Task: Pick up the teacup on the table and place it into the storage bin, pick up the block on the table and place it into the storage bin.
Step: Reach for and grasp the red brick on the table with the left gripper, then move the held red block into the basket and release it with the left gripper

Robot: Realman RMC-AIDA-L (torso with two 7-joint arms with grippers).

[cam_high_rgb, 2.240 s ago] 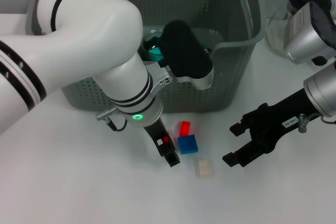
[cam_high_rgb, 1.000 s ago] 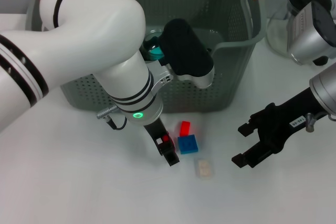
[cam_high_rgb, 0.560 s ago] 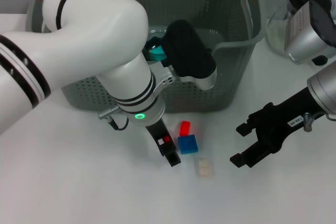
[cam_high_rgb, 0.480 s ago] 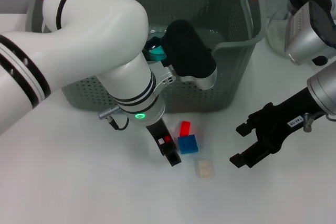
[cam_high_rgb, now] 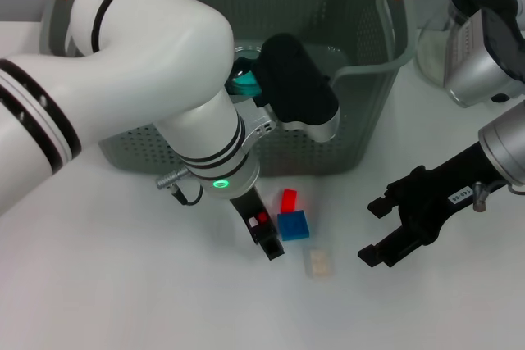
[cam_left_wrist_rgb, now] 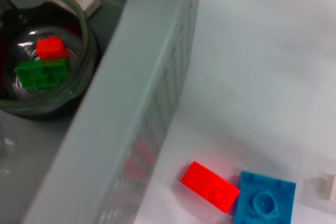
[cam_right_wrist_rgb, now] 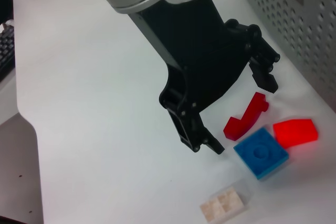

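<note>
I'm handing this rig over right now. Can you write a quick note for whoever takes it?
Left gripper: open, empty, low over the table beside the blocks.
Right gripper: open, empty, to their other side.
Storage bin: a glass cup inside holds a red and a green block.
On the table in front of the bin: red block, blue block, clear block.
Left: these blocks into the bin.

Blocks (cam_high_rgb: 294, 225) on table (cam_high_rgb: 98, 284) before storage bin (cam_high_rgb: 344, 79); teacup (cam_left_wrist_rgb: 44, 61) inside bin.
</note>
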